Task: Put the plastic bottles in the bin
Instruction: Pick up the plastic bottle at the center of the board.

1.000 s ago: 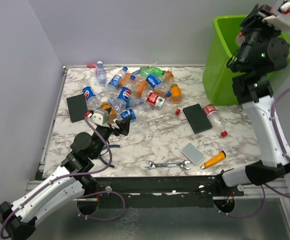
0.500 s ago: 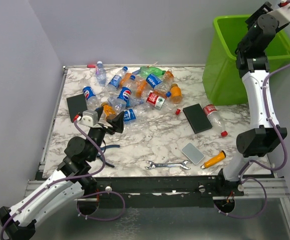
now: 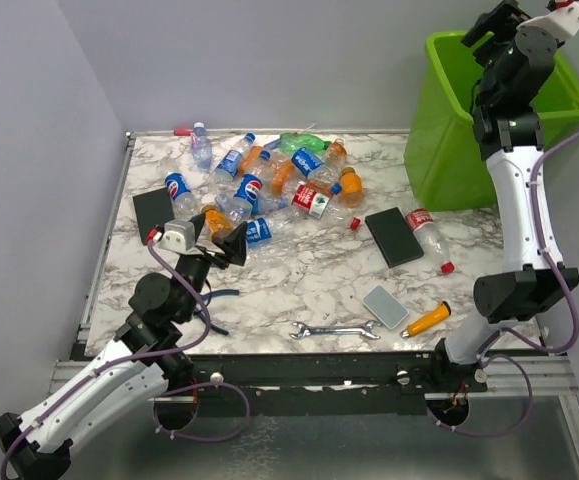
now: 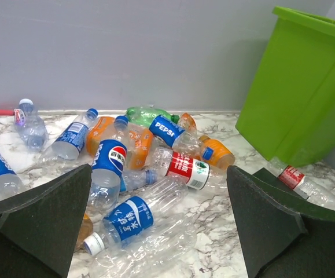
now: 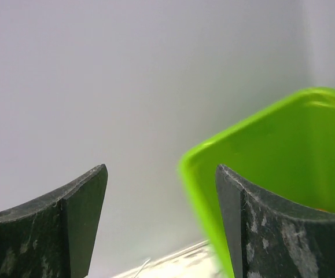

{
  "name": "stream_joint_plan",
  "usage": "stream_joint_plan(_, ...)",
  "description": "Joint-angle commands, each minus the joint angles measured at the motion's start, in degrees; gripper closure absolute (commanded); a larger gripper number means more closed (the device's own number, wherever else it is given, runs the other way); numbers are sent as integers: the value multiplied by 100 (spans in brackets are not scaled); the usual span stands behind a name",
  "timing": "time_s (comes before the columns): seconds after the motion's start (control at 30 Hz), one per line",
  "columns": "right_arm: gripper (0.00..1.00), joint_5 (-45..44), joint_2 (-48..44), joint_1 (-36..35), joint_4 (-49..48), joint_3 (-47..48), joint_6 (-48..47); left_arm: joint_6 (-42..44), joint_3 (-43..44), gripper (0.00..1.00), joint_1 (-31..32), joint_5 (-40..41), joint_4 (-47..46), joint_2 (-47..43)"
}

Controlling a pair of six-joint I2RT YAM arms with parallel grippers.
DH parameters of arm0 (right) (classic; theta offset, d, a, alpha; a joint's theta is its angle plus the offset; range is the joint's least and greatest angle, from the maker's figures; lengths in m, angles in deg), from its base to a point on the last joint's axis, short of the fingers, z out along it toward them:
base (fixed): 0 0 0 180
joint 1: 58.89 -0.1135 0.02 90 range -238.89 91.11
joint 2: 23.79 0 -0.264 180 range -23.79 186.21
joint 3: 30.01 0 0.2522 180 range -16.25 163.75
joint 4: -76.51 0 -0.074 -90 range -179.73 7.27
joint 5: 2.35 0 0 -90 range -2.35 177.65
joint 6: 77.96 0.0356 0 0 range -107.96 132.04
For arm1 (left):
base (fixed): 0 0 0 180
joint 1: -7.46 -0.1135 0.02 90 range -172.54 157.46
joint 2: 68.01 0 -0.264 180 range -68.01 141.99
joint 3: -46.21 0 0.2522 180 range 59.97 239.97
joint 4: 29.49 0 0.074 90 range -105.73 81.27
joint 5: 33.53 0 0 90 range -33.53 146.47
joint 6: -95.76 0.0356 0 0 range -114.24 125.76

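Several plastic bottles (image 3: pixel 269 180) lie in a heap at the back of the table; they also show in the left wrist view (image 4: pixel 155 150). One red-labelled bottle (image 3: pixel 424 228) lies apart, near the bin. My left gripper (image 3: pixel 231 245) is open and well above the heap's near edge. A clear blue-labelled bottle (image 4: pixel 129 217) lies on the table below and beyond its fingers (image 4: pixel 45 220). The lime-green bin (image 3: pixel 449 150) stands at the back right. My right gripper (image 3: pixel 489 22) is open and empty, high above the bin's left rim (image 5: pixel 202 162).
A black slab (image 3: pixel 153 215) lies left of the heap and another (image 3: pixel 393 236) beside the lone bottle. A grey slab (image 3: pixel 384 306), a wrench (image 3: pixel 334 330) and an orange-handled screwdriver (image 3: pixel 427 319) lie near the front edge.
My right arm has come down a little, and its gripper now points over the bin's left rim. My left gripper has shifted slightly back and left and stays open.
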State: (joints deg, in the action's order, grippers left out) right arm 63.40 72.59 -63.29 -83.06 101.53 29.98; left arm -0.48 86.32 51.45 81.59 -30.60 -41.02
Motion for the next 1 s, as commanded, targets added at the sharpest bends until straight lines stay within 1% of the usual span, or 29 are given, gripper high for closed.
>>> stream_joint_plan(0.0, 21, 1119, -1129, -1241, -155, -429, -397, -18, -57, 1, 5, 281, 35, 136)
stream_joint_plan(0.07, 21, 1443, -1544, -1852, -225, -1148, -415, -43, -45, 1, 5, 459, 77, 206)
stream_joint_plan(0.2, 22, 2051, -2251, -2656, -457, -2949, -35, -83, 69, 1, 6, 843, 355, 457)
stream_joint_plan(0.27, 22, 2245, -2503, -2872, -481, -3676, 214, -10, 208, 1, 5, 996, 572, 701)
stream_joint_plan(0.33, 23, 2521, -2716, -2935, -473, -4412, 465, 22, 386, 1, 12, 1156, 877, 1013)
stream_joint_plan(0.43, 23, 2664, -3047, -2951, -537, -5536, 701, -355, 655, 1, 6, 1206, 1327, 1492)
stream_joint_plan(0.5, 23, 2686, -3089, -2950, -370, -6033, 769, -966, 773, 1, 5, 1080, 1611, 1735)
stream_joint_plan(0.6, 23, 2625, -3117, -2946, -127, -6624, 938, -2238, 700, 1, 7, 869, 1872, 1944)
stream_joint_plan(0.7, 23, 2631, -3240, -2952, -227, -7173, 1111, -3492, 400, 1, 5, 723, 1914, 2025)
stream_joint_plan(0.77, 23, 2783, -3326, -2952, -476, -7520, 1098, -4203, 211, 1, 5, 638, 1956, 2022)
stream_joint_plan(0.87, 23, 3073, -3248, -2952, -915, -7845, 1075, -5250, -98, 1, 7, 687, 1954, 1966)
stream_joint_plan(0.97, 23, 3297, -2857, -2952, -1058, -7752, 1067, -6111, -301, 1, 5, 846, 1922, 2017)
